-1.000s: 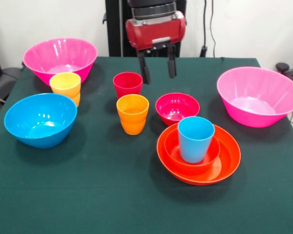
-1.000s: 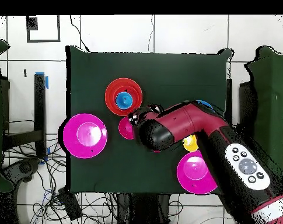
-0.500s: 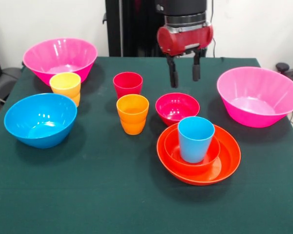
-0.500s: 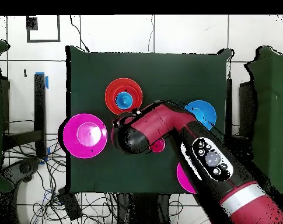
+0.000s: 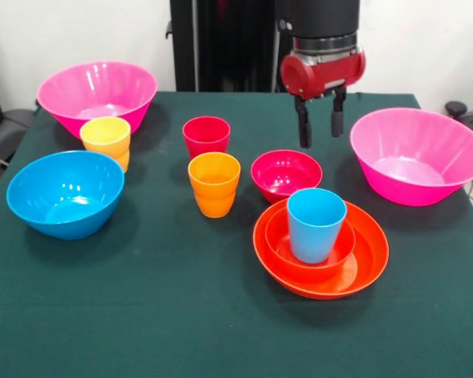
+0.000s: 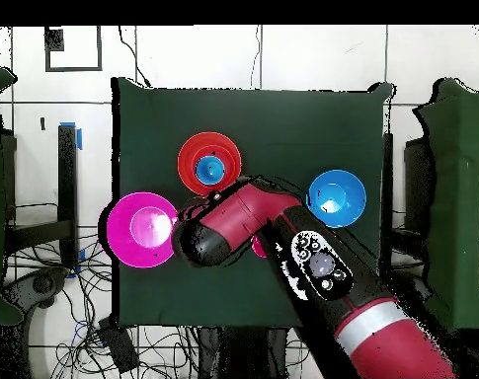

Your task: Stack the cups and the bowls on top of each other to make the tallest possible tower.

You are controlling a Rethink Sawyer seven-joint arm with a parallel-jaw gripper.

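Your gripper (image 5: 318, 130) hangs empty with fingers spread, above the green table (image 5: 142, 315), to the right of the small glossy crimson plastic bowl (image 5: 286, 174). You see the blue plastic cup (image 5: 316, 224) standing in the small orange bowl (image 5: 277, 236).

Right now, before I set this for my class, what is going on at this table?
A red and black robot arm hangs its claw open and empty above the green table, between the small crimson bowl and the right-hand pink bowl. One stack is begun: the blue cup stands in a small orange bowl inside the wide orange bowl. The red cup, orange cup, yellow cup and blue bowl stand loose.
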